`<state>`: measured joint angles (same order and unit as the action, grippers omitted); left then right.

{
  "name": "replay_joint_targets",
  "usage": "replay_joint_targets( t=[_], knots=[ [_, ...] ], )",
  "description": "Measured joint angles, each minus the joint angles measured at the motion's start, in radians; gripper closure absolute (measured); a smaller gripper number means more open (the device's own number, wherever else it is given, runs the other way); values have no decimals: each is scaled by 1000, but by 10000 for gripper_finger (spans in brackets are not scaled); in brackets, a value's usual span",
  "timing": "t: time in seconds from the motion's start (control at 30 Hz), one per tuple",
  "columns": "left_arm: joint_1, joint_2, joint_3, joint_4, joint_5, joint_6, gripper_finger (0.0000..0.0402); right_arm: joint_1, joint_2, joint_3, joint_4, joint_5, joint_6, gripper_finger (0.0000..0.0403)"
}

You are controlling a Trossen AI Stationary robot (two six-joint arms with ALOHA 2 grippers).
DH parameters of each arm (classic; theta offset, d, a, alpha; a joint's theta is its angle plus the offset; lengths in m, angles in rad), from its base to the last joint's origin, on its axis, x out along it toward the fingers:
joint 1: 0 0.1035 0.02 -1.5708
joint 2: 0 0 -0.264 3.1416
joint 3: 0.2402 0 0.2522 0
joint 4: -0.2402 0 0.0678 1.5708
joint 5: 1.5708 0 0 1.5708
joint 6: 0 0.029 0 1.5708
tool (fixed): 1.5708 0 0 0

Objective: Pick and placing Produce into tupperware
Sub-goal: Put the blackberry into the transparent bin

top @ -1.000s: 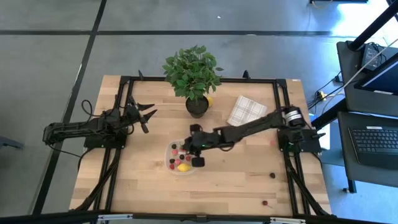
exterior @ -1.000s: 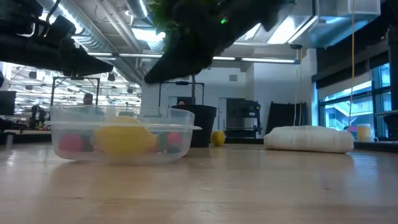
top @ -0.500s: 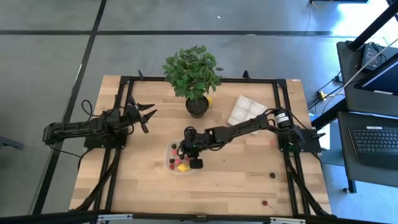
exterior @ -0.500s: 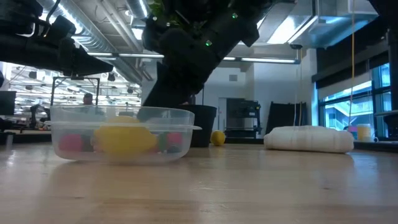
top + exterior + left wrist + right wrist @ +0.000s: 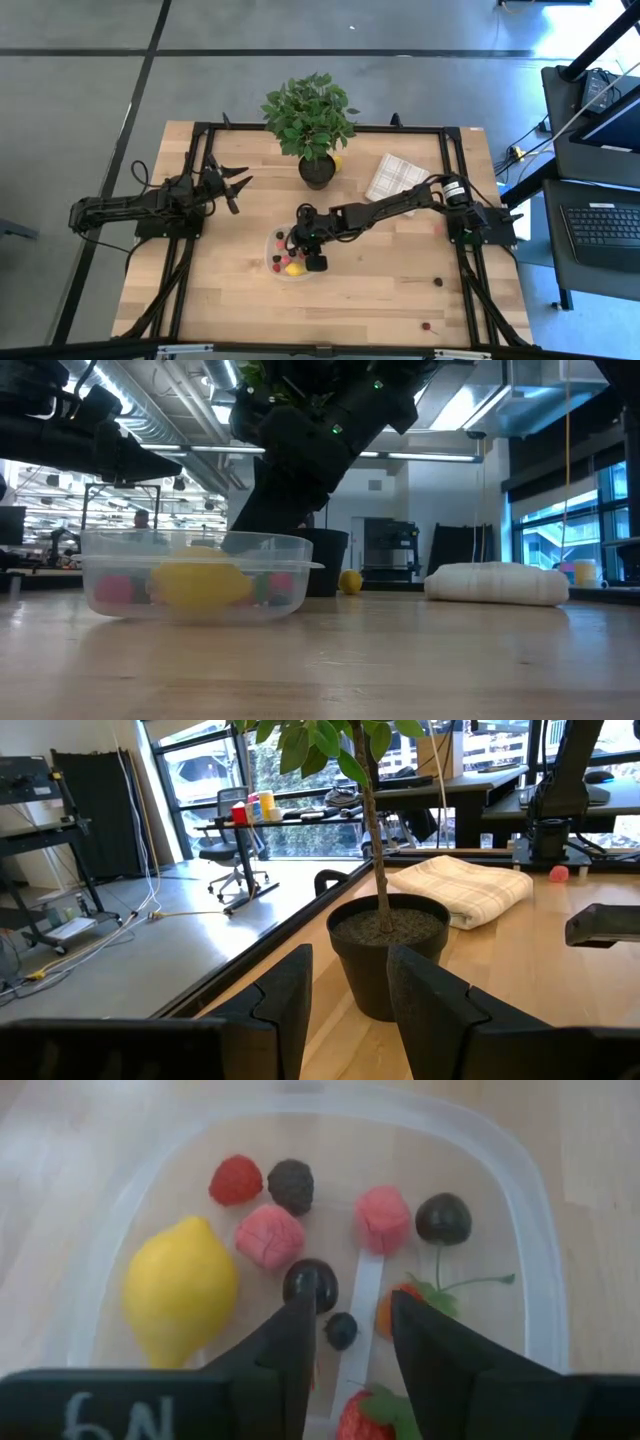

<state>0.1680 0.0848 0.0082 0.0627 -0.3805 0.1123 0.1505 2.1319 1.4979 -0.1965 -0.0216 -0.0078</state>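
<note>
I see the tupperware [image 5: 291, 254] on the desk [image 5: 380, 290], near its middle and in front of the potted plant [image 5: 312, 125]. It contains the produce [image 5: 270, 1237]: a yellow lemon [image 5: 180, 1290], pink and red berries and dark cherries. The right pincer [image 5: 347, 1330] hangs directly over the container, fingers parted, nothing between them; a dark berry [image 5: 310, 1280] lies just past the fingertips. Three berries [image 5: 437, 282] lie loose on the desk, well apart from the container. The left pincer [image 5: 345, 995] waits at the desk's left side, released, facing the plant pot.

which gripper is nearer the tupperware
Right. The right gripper is over the tupperware, above the fruit; the left gripper waits well off, near the table's left side.
</note>
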Motion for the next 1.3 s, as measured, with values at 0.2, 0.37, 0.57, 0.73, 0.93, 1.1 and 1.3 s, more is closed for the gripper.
replay_joint_targets(
  t=[0.2, 0.37, 0.57, 0.73, 0.93, 1.1, 1.3],
  knots=[
    [0, 0, 0, 0, 0, 0, 276, 0, -46, 0, -91, 1, 30, 259],
    [0, 0, 0, 0, 0, 0, 276, 25, -134, -13, -241, 4, 111, 258],
    [0, 0, 0, 0, 0, 1, 276, 86, -321, -198, -249, 62, 281, 258],
    [0, 0, 0, 0, 0, 3, 276, 154, -531, -396, -266, 90, 542, 258],
    [0, 0, 0, 0, 0, 4, 276, 247, -726, -566, -459, 53, 996, 258],
    [0, 0, 0, 3, 0, 23, 276, 349, -818, -631, -650, 38, 1338, 258],
    [0, 0, 0, 5, 0, 29, 276, 462, -840, -671, -714, -11, 1590, 257]
  ],
)
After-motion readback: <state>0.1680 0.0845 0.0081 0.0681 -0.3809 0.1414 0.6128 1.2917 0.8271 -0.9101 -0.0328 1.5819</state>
